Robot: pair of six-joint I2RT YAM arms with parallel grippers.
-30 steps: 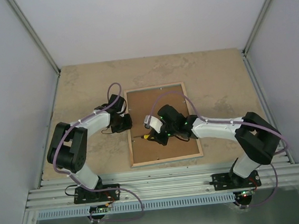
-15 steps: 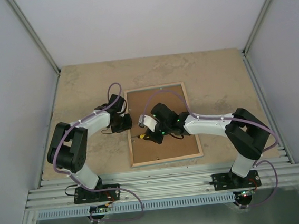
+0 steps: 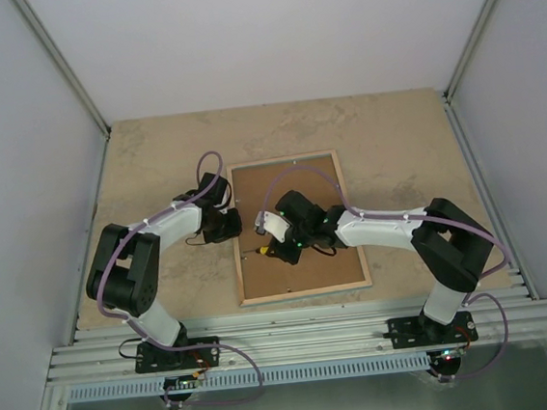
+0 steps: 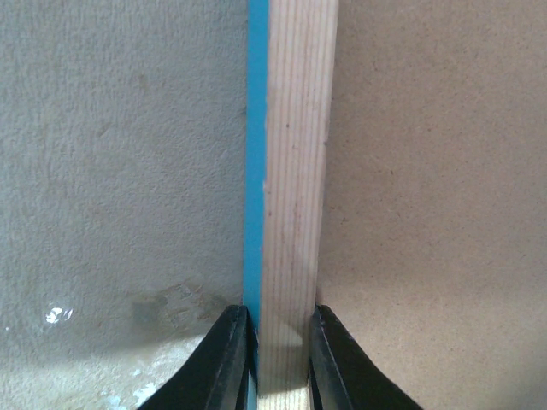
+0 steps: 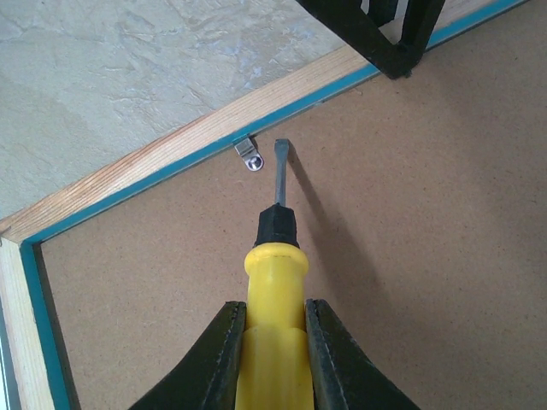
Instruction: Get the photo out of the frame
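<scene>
we saw the frame lying face down on the table, with its light wood back rim up and a thin turquoise line along its edges. the brown backing board filled the frame's whole opening, so we could not see the photo.

the board was flat, matte and finely fibrous. the rim was straight-grained pale wood, and the table around the frame was a mottled, stone-like beige. a small bright metal tab sat on the inner edge of the frame's left rim, lapping onto the board.

the left gripper straddled that same left rim, toward the frame's far end. its black fingers were drawn in narrow, one on the turquoise outer side and one on the board side, pinching the wood between them.

the right gripper hung over the board inside the frame, clamped tight on the yellow plastic handle of a screwdriver. the slim flat steel blade pointed at the left rim, with its tip just beside the tab. nothing lay between the two.

purple cables looped above both arms near the frame's far side.
</scene>
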